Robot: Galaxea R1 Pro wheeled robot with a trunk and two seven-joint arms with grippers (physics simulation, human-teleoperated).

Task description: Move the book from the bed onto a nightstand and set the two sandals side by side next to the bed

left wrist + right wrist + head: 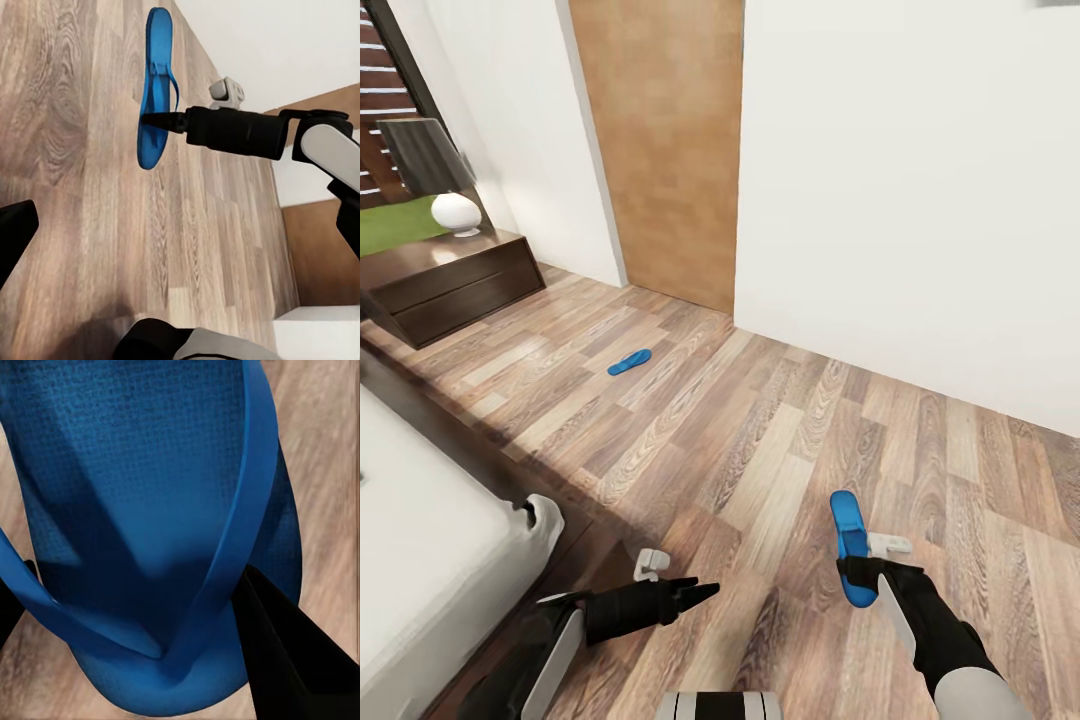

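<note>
My right gripper (857,572) is shut on a bright blue sandal (849,540), holding it low over the wood floor. In the right wrist view the sandal (150,502) is close up, with a black finger (281,660) against its strap. The left wrist view has the same sandal (154,82) clamped at its side. A second sandal (629,362) lies flat on the floor farther off, toward the door. My left gripper (700,592) hangs open and empty near the bed (430,560) corner. The nightstand (455,280) stands at the far left. The book is out of view.
A white rounded lamp (456,213) sits on the nightstand. A brown door (665,150) and a white wall (910,200) close off the far side. The bed's dark frame (420,410) runs along the left. Wood floor (760,440) stretches between the sandals.
</note>
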